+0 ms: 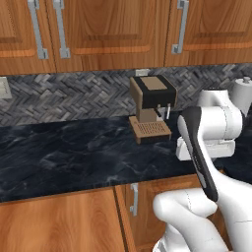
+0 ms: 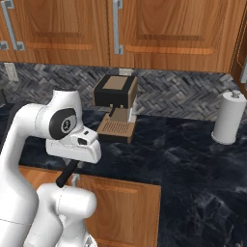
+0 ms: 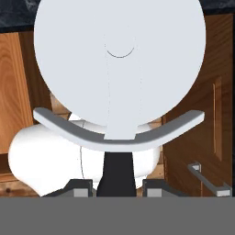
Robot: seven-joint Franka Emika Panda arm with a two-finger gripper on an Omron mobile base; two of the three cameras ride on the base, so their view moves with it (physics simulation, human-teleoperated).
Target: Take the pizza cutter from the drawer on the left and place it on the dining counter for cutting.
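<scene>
I saw the gripper [image 3: 117,190] clamped on the black handle of the pizza cutter [image 3: 119,69], a dark fingertip [image 3: 78,189] pressing each side of it. In the hand view the cutter's round pale wheel stood large ahead of the fingers, with a curved grey guard across its lower part. In the right base view the cutter's dark handle [image 2: 66,174] stuck out below the white hand, in front of the lower cabinets.

The counter [image 1: 64,152] was a glossy black slab with faint whitish veins, running from left to right across both base views. A coffee machine [image 1: 151,107] stood at its far side against the wall, brown and black with a slatted tray at its foot. A paper towel roll [image 2: 228,118] stood upright at the far right. Behind them ran a grey herringbone backsplash [image 1: 74,96], and above it hung brown wood wall cabinets [image 1: 108,29] with vertical silver handles. Below the counter were wood cabinet fronts [image 2: 125,212]. Past the wheel, the hand view showed a wood front with a silver bar handle [image 3: 209,180] on the right; I could not tell whether it was the drawer.
</scene>
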